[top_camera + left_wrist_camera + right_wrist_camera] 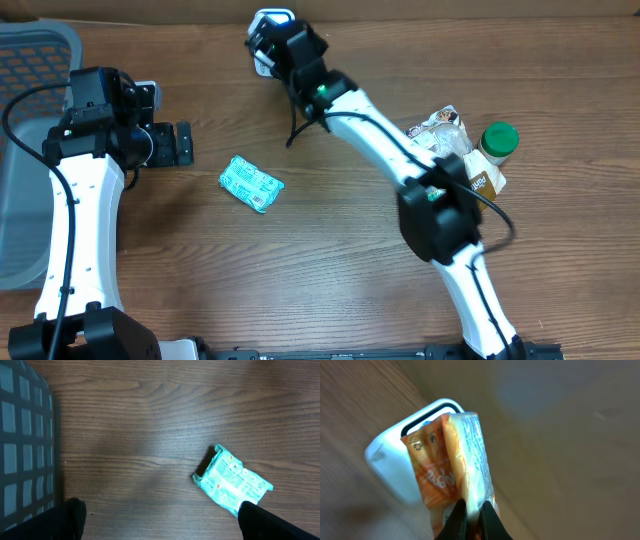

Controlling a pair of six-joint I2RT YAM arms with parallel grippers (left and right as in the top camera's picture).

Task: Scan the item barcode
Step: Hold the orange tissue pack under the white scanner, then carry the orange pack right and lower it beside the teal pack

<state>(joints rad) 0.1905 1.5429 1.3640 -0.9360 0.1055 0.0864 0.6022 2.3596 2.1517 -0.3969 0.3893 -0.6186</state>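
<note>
**Orange packet held at the scanner by the far edge**

The wooden worktop (330, 260) carries a grey basket (30, 60) at its left edge. Near the basket, the left gripper (183, 144) hangs with its jaws spread wide and holds nothing. The right gripper (472, 510) is clamped tight on an orange packet (437, 475), holding it in front of the white scanner (395, 460) at the far edge. A teal packet (251, 184) lies flat towards the middle. A green-lidded jar (499, 140) stands near the right edge.

Wooden table (350, 290) — teal packet (251, 183), grey basket (40, 50), green-lidded jar (498, 142)
</note>
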